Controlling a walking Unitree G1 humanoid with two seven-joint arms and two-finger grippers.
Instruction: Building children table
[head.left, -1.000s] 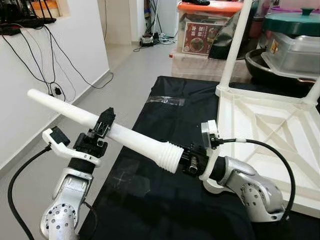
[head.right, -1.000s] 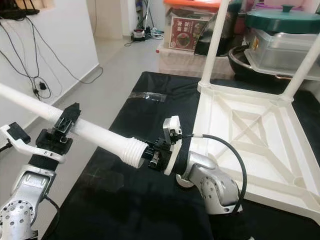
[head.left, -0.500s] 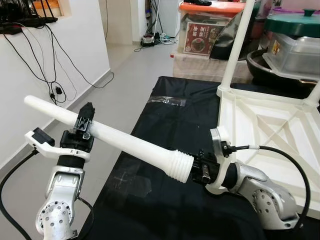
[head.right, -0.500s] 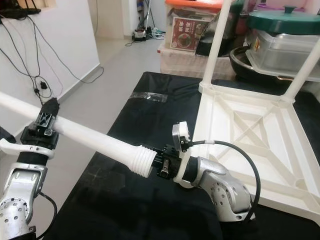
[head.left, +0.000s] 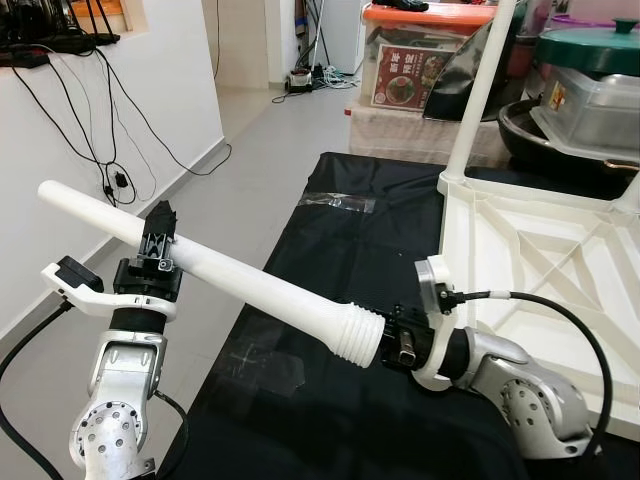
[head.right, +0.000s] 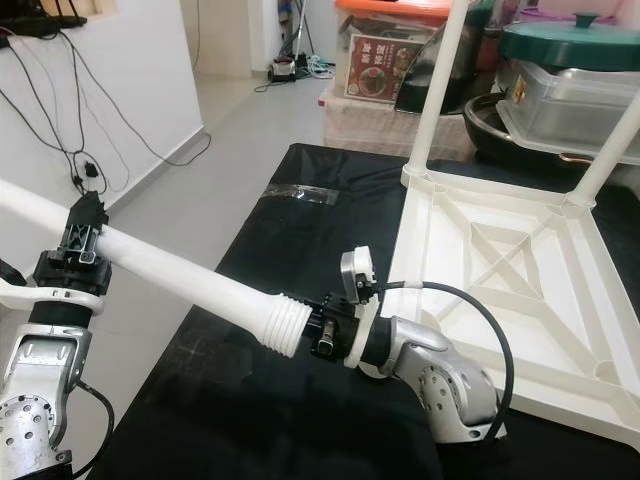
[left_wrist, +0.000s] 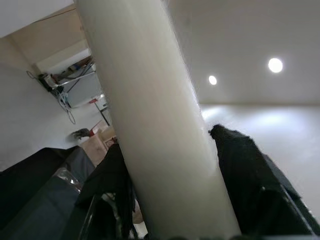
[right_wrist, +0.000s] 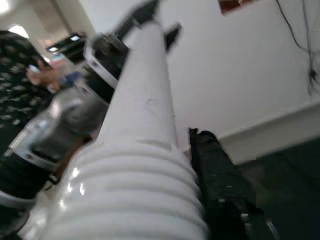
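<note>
- White table leg: held in the air between both claws, slanting over the black-covered tabletop.
- Left claw: clamped on the smooth shaft.
- Right claw: closed at the ribbed threaded end.
- Handling, judged: hollow plastic, light, stiff, slippery; the ribbed end gives the surest hold.
- Upturned white table: just beside the right arm, two legs fitted.
- Lidded storage bins: contents unclear.

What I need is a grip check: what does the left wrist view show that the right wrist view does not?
Left wrist view: the smooth shaft of the table leg against a ceiling with round lights. Right wrist view: the leg's ribbed end, the left gripper clamped further up it, and a white wall. Shared: the white leg with a black jaw of that arm beside it.
</note>
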